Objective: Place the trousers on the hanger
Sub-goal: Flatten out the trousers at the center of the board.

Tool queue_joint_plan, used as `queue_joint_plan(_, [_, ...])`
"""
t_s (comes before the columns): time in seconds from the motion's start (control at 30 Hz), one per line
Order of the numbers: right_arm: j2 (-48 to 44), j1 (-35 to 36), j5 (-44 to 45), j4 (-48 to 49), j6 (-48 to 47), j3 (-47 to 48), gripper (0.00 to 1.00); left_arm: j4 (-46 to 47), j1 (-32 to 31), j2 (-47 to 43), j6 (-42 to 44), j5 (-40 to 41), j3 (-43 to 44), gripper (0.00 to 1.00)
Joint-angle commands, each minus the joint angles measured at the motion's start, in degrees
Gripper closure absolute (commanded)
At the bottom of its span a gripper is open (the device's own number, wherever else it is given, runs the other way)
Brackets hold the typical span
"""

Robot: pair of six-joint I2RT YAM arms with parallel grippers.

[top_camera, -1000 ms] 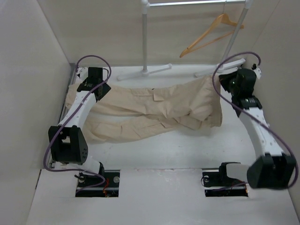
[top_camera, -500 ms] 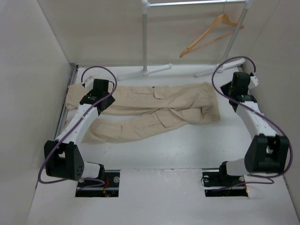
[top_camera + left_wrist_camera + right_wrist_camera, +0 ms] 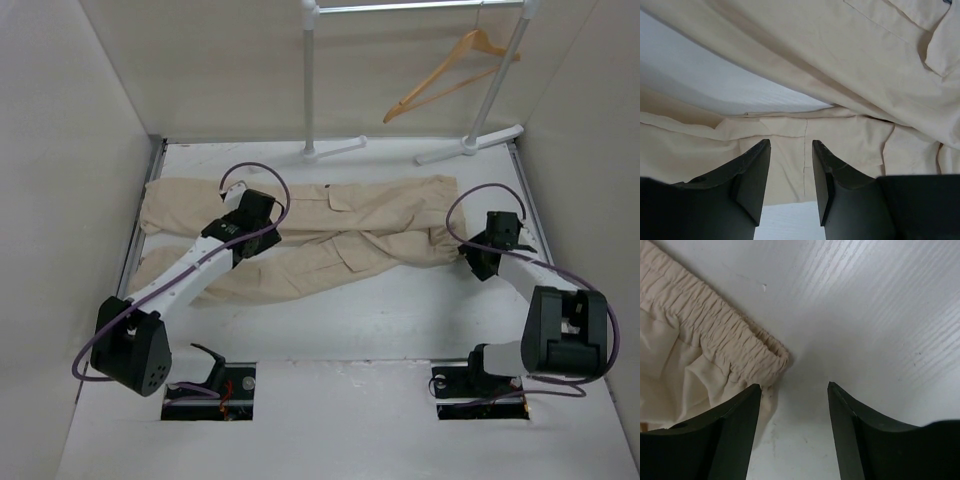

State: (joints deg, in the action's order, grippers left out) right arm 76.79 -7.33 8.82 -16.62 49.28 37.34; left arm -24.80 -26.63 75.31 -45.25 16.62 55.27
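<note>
The beige trousers (image 3: 330, 235) lie spread flat across the white counter (image 3: 400, 310), waistband toward the right and the two legs running off to the left, with a narrow wedge of bare counter showing between the legs. The wooden hanger (image 3: 450, 70) hangs tilted by its thin hook from the top bar of the white rack (image 3: 310, 80) at the far right of the scene, well apart from the trousers and from both arms. The left arm reaches over the middle of the garment, and the left fingers (image 3: 258, 232) sit low above the leg fabric; in the left wrist view they stand a little apart with nothing pinched, cloth lying under and ahead of the gap. The right arm is folded back low, and the right fingers (image 3: 478, 262) point at the near right corner of the waistband; in the right wrist view they are spread wide over bare counter, the gathered elastic corner lying just beyond the left-hand tip, not between them
</note>
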Motion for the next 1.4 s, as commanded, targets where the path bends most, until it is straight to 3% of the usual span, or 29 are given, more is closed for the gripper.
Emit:
queue_joint_plan(0.0, [4.05, -0.97, -0.56, 4.49, -0.06, 3.26, 0.41, 0.63, 0.13, -1.65, -1.50, 0.17, -2.61, 0.63])
queue_joint_plan(0.07, [6.77, -0.97, -1.08, 6.07, 0.12, 4.57, 0.45, 0.54, 0.49, -2.97, -1.68, 0.08, -3.84, 0.63])
queue_joint_plan(0.17, [9.69, -0.80, -1.79, 5.64, 0.99, 6.60, 0.74, -0.08, 1.45, -4.99, -2.03, 0.16, -5.34, 0.63])
queue_joint_plan(0.23, [6.90, -0.97, -0.74, 4.68, 2.40, 6.52, 0.91, -0.16, 2.33, -6.31, -2.21, 0.08, -5.87, 0.63])
queue_joint_plan(0.3, [-0.03, -1.32, 3.20, 1.35, 3.02, 5.90, 0.96, -0.25, 3.12, -6.67, -2.03, -0.01, -5.61, 0.63])
queue_joint_plan(0.43, [-15.06, -6.40, 9.36, -10.60, 0.92, 7.56, 0.99, -1.22, 4.79, -5.44, -1.07, -1.24, -3.59, 0.63])
queue_joint_plan(0.53, [-20.88, -12.20, 10.51, -15.53, -1.89, 8.62, 0.99, -2.18, 6.20, -4.03, 0.60, -2.12, -1.92, 0.63])
queue_joint_plan(0.67, [-19.15, -17.14, 10.78, -16.60, -1.73, 8.36, 0.96, -4.64, 8.39, -2.27, 2.97, -2.12, 0.36, 0.62])
queue_joint_plan(0.8, [-10.81, -20.04, 9.47, -16.77, -0.50, 10.20, 0.95, -7.10, 10.24, -2.88, 4.47, -1.59, 1.51, 0.62])
queue_joint_plan(0.93, [-15.77, -18.39, 10.42, -18.18, 0.03, 5.83, 0.99, -9.83, 14.53, -6.92, 4.82, -1.15, 1.16, 0.62])
queue_joint_plan(1.0, [-18.95, -16.45, 12.70, -17.22, -0.23, 2.84, 0.94, -11.41, 18.31, -8.68, 5.00, -1.24, 0.37, 0.62])
queue_joint_plan(1.07, [-18.62, -15.57, 12.54, -16.78, 0.03, 3.34, 0.82, -12.81, 22.35, -9.83, 5.09, -1.59, -1.03, 0.62])
queue_joint_plan(1.17, [-15.90, -12.59, 10.96, -16.69, 1.35, 7.38, 0.80, -13.09, 27.80, -10.01, 5.09, -1.33, -3.58, 0.62])
queue_joint_plan(1.37, [-11.68, -8.53, 10.35, -14.59, 1.79, 9.86, 0.96, -7.38, 34.32, -3.26, 3.95, -1.33, -1.22, 0.59])
